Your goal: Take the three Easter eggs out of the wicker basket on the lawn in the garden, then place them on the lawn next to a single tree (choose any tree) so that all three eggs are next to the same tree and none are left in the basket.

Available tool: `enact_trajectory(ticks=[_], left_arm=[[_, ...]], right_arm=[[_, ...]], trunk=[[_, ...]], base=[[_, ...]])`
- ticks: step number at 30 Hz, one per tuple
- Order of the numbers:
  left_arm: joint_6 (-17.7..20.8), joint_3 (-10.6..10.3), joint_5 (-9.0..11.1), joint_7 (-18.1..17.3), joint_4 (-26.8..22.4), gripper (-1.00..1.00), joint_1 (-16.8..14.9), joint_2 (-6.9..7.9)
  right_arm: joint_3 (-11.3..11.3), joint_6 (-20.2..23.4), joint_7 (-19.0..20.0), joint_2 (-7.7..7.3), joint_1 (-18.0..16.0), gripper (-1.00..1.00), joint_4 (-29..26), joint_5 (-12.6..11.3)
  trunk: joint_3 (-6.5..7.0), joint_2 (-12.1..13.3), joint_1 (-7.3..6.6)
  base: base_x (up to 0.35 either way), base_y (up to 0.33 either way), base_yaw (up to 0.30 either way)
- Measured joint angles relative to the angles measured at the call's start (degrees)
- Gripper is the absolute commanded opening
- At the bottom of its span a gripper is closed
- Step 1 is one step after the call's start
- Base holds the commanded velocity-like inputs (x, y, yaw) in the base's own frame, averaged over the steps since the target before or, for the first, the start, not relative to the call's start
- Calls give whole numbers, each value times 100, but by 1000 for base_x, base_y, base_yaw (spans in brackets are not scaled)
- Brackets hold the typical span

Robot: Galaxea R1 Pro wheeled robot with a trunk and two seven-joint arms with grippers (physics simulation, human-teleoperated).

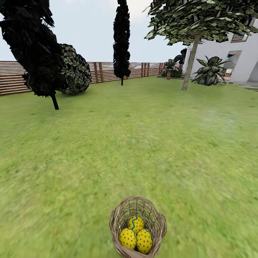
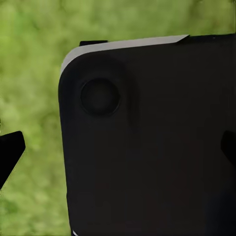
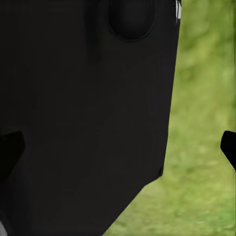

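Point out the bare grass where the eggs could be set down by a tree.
Open lawn runs from the wicker basket to the tree; its trunk foot is bare on the near side. Crowded: the basket, holding three Easter eggs, and the broad-leaved plant beyond the trunk.

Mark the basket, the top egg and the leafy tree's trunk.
basket [image 1: 159, 223]: head view, right side of the woven wall.
top egg [image 1: 136, 223]: head view, middle of its shell.
tree trunk [image 1: 190, 62]: head view, mid trunk.

Three dotted yellow Easter eggs [image 1: 136, 234] clustered inside upright wicker basket [image 1: 157, 223] on lawn [image 1: 143, 143].
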Motion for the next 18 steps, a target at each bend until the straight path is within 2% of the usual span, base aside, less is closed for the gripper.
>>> enact_trajectory(ticks=[10, 18], left_arm=[[-1, 0, 0, 5, -3, 100, 0, 0], [-16, 0, 7, 5, -3, 100, 0, 0]], right_arm=[[-9, 10, -12, 4, -2, 100, -11, -2], [7, 22, 7, -6, 2, 100, 13, 12]], trunk=[[0, 0, -1], [0, 0, 2]], base=[[273, 1, -1], [63, 0, 0]])
